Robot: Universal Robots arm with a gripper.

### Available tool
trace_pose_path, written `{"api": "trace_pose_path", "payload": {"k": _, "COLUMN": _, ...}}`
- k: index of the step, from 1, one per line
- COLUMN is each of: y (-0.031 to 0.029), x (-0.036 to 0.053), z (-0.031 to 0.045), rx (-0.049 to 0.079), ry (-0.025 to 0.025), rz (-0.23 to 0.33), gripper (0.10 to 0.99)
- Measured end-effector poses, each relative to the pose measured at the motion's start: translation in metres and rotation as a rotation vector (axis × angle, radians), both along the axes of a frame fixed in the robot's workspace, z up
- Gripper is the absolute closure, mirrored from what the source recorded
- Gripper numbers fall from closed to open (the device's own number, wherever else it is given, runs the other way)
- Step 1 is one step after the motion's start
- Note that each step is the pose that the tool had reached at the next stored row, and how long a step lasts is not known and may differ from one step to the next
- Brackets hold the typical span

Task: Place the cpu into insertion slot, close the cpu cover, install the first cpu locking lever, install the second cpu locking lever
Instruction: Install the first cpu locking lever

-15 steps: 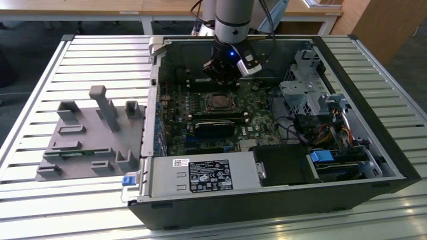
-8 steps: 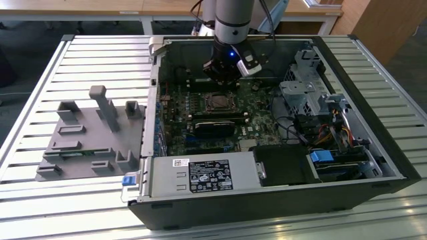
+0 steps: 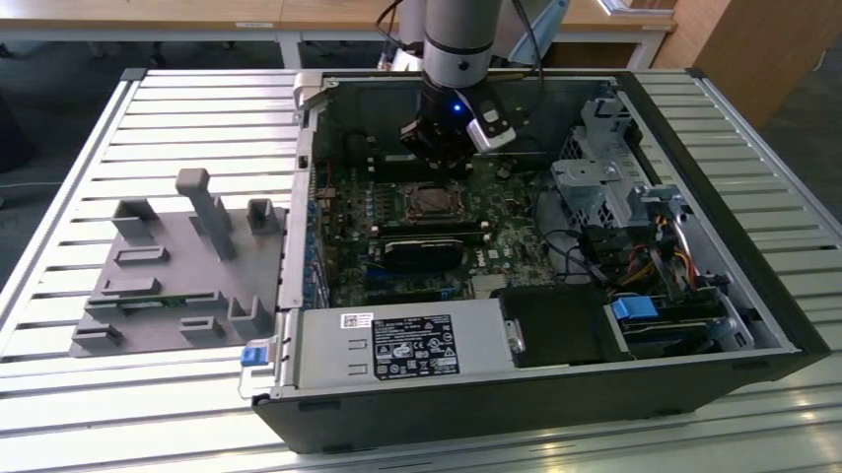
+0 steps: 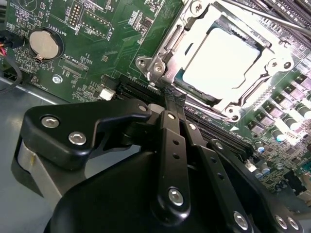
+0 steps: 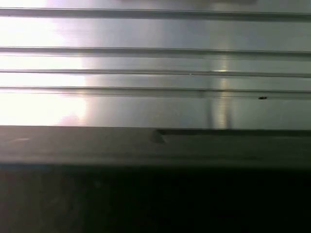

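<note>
1. While I watch the exterior view, the open computer case (image 3: 684,246) lies on a slatted metal table (image 3: 79,177), with a grey plastic fixture (image 3: 172,266) close beside it toward that view's left.
2. I see the green motherboard (image 4: 97,43) beneath the arm.
3. My gripper (image 4: 171,94) hangs just beside the socket, fingers pressed together, holding nothing.
4. The cpu cover (image 4: 160,58) lies closed around the cpu (image 4: 221,60), which sits in the insertion slot.

Lay on a slatted metal table (image 3: 79,148): an open black computer case (image 3: 526,394) filling the centre out to 3 o'clock, a grey plastic fixture (image 3: 177,276) at 9 o'clock.
</note>
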State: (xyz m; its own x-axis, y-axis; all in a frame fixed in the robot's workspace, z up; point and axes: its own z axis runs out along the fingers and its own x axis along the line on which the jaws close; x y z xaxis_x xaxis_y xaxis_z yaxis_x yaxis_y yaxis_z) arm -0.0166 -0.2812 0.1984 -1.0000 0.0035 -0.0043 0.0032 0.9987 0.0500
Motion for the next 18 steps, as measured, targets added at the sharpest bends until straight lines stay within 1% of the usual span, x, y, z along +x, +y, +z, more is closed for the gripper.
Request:
{"api": "trace_pose_path", "payload": {"k": 4, "y": 0.0001, "x": 0.0000, "z": -0.0006, "rx": -0.005, "ry": -0.0002, "rz": 0.000, "gripper": 0.980}}
{"api": "trace_pose_path", "payload": {"k": 9, "y": 0.0003, "x": 0.0001, "z": 0.0005, "rx": -0.004, "ry": -0.0008, "rz": 0.000, "gripper": 0.980}}
{"api": "trace_pose_path", "payload": {"k": 16, "y": 0.0003, "x": 0.0001, "z": 0.0024, "rx": -0.005, "ry": -0.0004, "rz": 0.000, "gripper": 0.980}}
{"api": "trace_pose_path", "payload": {"k": 18, "y": 0.0002, "x": 0.0000, "z": 0.0024, "rx": -0.010, "ry": -0.0004, "rz": 0.000, "gripper": 0.980}}
